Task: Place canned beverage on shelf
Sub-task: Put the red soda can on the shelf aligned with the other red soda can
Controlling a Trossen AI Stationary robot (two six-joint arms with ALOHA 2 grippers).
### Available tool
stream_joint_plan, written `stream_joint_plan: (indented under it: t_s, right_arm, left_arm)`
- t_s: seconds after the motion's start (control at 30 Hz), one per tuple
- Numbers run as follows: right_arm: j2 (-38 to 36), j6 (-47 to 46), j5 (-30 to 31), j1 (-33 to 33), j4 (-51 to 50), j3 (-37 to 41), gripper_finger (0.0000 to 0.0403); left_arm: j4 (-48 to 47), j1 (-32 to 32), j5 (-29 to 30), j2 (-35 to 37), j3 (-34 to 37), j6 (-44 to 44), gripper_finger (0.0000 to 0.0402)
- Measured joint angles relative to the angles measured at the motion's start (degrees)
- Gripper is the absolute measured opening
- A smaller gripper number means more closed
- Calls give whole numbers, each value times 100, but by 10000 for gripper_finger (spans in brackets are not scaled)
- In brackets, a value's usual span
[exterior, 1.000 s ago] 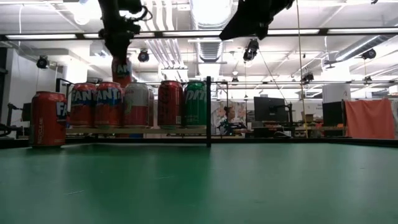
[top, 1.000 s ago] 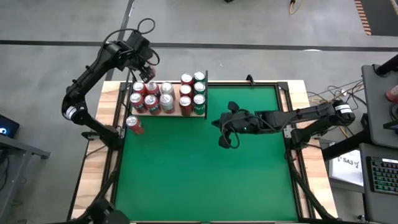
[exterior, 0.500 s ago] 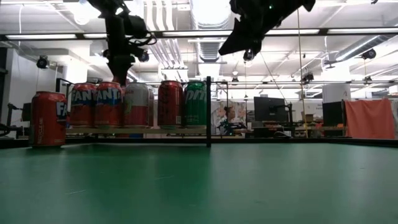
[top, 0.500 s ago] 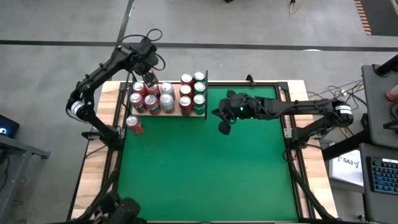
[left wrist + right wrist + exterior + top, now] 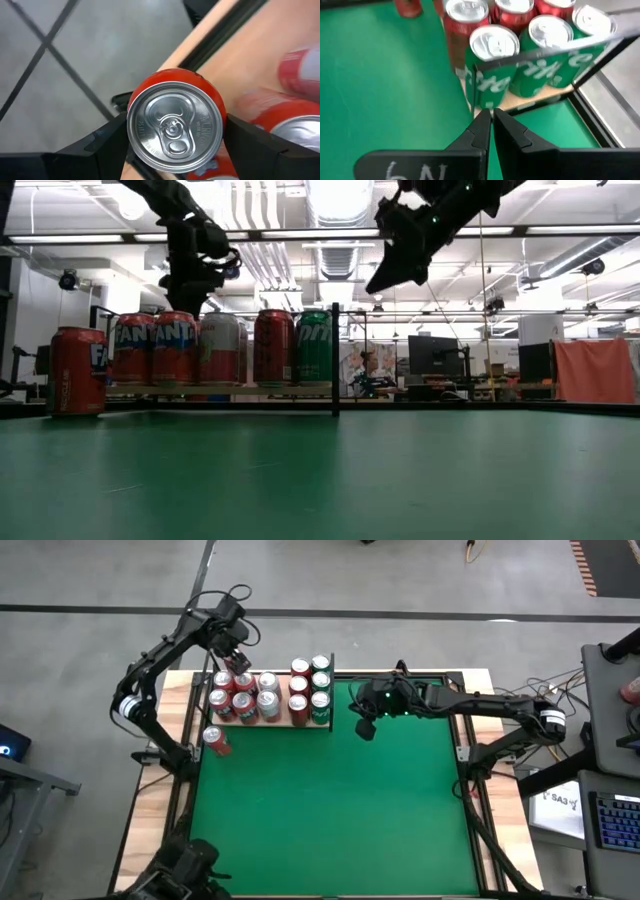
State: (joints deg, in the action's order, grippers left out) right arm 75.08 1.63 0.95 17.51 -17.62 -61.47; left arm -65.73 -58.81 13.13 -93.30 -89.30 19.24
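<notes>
The left wrist view alone shows the left gripper spread wide, gripping a red can above the shelf. Since the earlier frame, the right gripper, empty and pinched together, has shifted toward the upper centre of the high view.

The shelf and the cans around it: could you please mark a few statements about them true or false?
1. A lone red can stands on the green mat beside the shelf, not on it. True.
2. The right claw is shut and holds nothing. True.
3. The shelf holds only red cans. False: three green cans stand in a row at its end nearest the right arm.
4. The left claw is above the far left corner of the shelf, with a red can's top between its fingers. True.
5. The right claw is gripping a green can. False: it hangs in the air beside the shelf, touching no can.
</notes>
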Motion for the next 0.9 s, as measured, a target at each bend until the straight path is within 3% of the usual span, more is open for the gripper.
stream_joint_plan:
  t_s: [0.27,0.9]
  right_arm:
    - [84,209,-759,197,-18,54,13]
    - [86,399,-892,202,-12,54,13]
  left_arm:
    - [-29,-21,-316,-32,0,459,268]
    - [183,-28,-678,-30,-2,107,268]
